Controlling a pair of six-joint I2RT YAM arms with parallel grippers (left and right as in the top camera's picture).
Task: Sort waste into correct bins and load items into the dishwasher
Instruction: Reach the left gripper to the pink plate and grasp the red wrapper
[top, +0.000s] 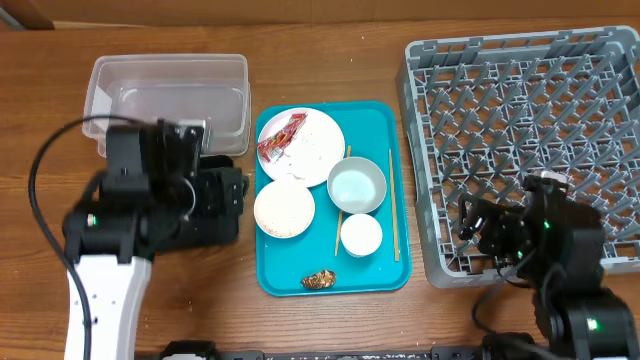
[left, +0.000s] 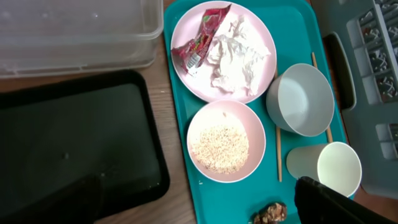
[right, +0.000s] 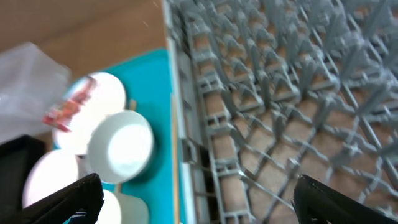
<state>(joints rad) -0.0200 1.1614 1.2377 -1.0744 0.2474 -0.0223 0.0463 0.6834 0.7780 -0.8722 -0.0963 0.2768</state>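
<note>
On the teal tray, a pale plate holds the red wrapper and white tissue. In front stand a bowl of rice, an empty bowl and a white cup, with chopsticks beside them and a brown scrap at the tray's front. The clear tub and black tray lie to the left, the grey rack to the right. My left gripper is open and empty over the black tray's right edge. My right gripper is open and empty over the rack's front-left corner.
The left arm covers most of the black tray in the overhead view. Bare wooden table shows behind the teal tray and along the front. The rack's upright pegs stand right under the right wrist.
</note>
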